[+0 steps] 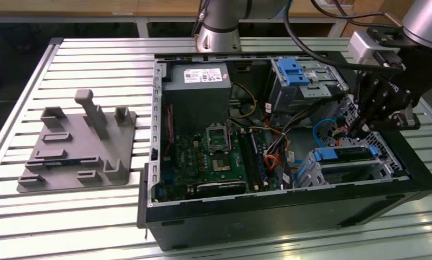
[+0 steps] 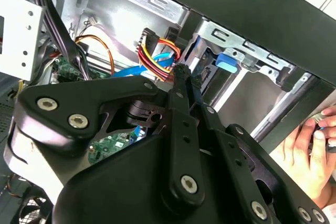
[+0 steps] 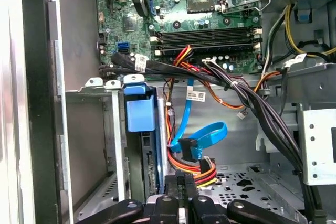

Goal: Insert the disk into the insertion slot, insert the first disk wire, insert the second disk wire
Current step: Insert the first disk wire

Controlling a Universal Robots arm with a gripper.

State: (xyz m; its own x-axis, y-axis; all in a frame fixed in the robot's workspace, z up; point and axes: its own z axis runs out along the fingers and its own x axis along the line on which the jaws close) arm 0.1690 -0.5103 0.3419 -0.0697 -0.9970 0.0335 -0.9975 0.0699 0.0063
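The disk, in its bright blue carrier, sits inside the insertion slot, a silver metal cage at the case's near corner on the exterior view's right. Both wrist views show the carrier's blue tab standing at the cage mouth. My gripper hangs just above the cage, its fingers pressed together on a red, yellow and orange disk wire with a black plug. Close beside it, a blue flat disk wire loops free behind the disk.
The open black computer case holds the motherboard, power supply and a taller bay with a blue latch. Black cable bundles cross above the cage. A person's hand is outside the case wall. A grey fixture lies on the slatted table.
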